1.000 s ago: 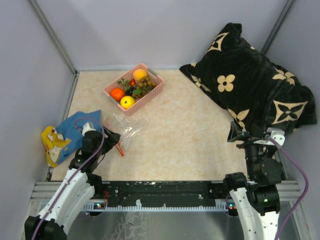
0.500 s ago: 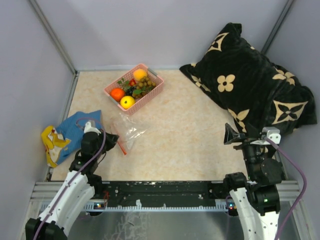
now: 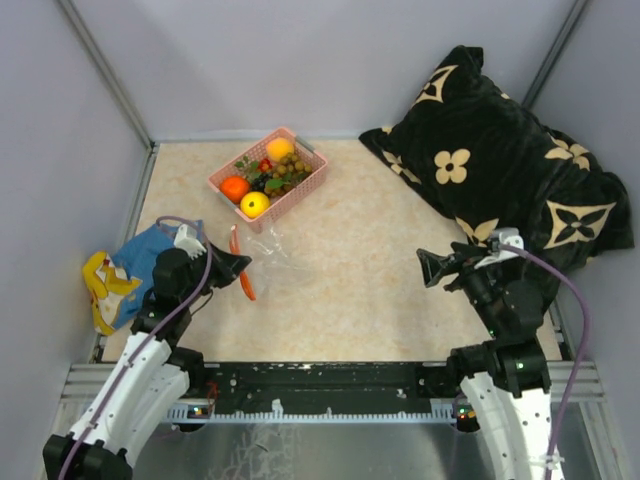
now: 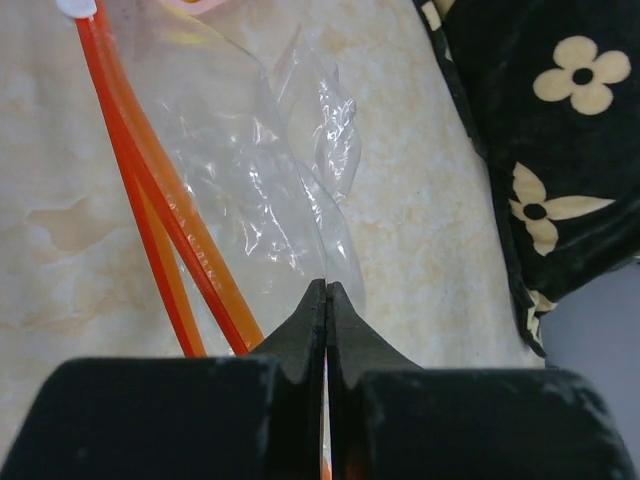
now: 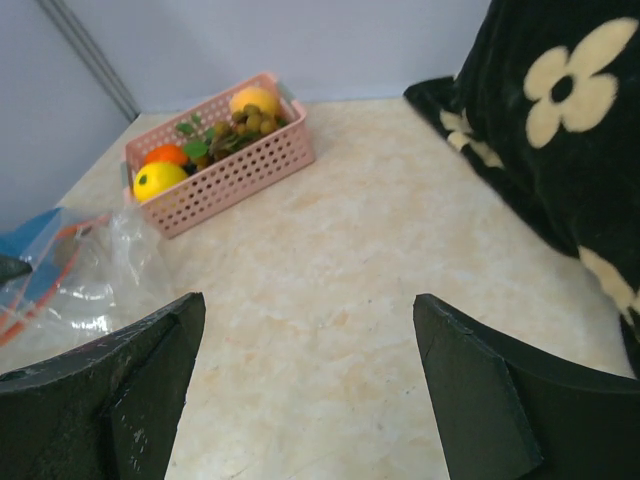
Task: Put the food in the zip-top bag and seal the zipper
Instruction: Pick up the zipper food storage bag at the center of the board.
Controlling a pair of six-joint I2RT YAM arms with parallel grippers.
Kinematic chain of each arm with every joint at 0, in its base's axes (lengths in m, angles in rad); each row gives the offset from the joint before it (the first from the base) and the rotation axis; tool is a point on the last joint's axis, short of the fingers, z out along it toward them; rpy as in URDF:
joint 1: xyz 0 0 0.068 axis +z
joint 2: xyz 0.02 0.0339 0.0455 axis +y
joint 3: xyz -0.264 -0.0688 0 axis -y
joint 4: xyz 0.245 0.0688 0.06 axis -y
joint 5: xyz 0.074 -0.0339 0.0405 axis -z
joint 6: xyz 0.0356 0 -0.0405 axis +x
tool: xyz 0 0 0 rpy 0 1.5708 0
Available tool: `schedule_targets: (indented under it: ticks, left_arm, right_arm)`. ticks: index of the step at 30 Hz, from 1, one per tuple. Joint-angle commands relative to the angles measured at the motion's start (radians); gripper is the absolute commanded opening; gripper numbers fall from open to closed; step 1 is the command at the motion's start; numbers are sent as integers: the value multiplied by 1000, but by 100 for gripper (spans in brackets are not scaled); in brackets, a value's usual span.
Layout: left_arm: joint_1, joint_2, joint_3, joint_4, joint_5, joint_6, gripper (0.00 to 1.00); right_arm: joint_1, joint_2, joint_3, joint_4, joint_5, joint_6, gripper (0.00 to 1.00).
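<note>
- My left gripper was closed tight, its jaws pinching the edge of the zip-top bag with no gap visible between them.
- The bag was just on the near side of the pink basket, close to its near corner, crumpled and clear against the tabletop.
- The zipper ran as an orange-red strip along the side of the bag away from the basket's right end. I could not tell whether the mouth was open.
- The food was all in the basket: an orange fruit, two yellow ones, a tan cluster and darker bits.
- My right gripper was spread wide and held nothing, hovering well apart from the basket on its right.
- A black flowered pillow lay right of the basket.
- A blue-and-yellow cloth lay near-left of the basket.
</note>
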Motion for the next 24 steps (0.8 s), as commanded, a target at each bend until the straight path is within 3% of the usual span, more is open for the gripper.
schedule_targets:
  ticks: [1, 8, 17, 24]
  left_arm:
    - [-27, 27, 57, 38, 85, 8, 0]
    - [-127, 81, 100, 87, 58, 4, 0]
    - [-296, 229, 167, 175, -63, 19, 0]
    - [-460, 391, 263, 200, -219, 55, 0]
  right_arm:
    - [-6, 71, -40, 120, -136, 54, 85]
    - [-6, 189, -111, 288, -299, 154, 85]
    - [16, 358, -121, 430, -385, 227, 84]
    - [208, 570, -104, 560, -287, 238, 82]
